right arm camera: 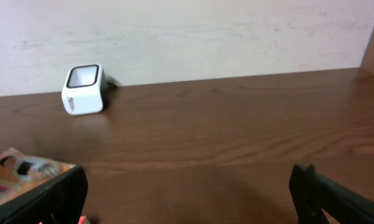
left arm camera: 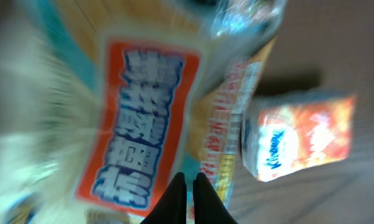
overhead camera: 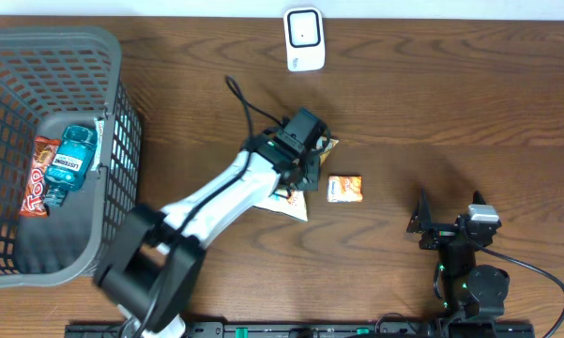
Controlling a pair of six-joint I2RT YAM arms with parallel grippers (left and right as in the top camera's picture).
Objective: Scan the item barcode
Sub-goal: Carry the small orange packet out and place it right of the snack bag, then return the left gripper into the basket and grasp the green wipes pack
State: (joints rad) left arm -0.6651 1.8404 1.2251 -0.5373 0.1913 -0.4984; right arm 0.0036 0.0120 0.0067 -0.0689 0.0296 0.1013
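Observation:
A large snack packet (left arm camera: 143,106) with an orange label lies on the table near the middle (overhead camera: 286,201). My left gripper (left arm camera: 189,177) is moving above it (overhead camera: 302,169), its black fingers shut; the wrist view is blurred. A small orange tissue pack (left arm camera: 299,134) lies just right of the packet (overhead camera: 344,189). The white barcode scanner (overhead camera: 304,39) stands at the table's far edge and shows in the right wrist view too (right arm camera: 84,89). My right gripper (right arm camera: 190,193) rests open and empty at the front right (overhead camera: 432,223).
A grey wire basket (overhead camera: 113,113) fills the left side. It holds a blue mouthwash bottle (overhead camera: 70,160) and a red candy bar (overhead camera: 39,176). A corner of the snack packet (right arm camera: 18,171) shows in the right wrist view.

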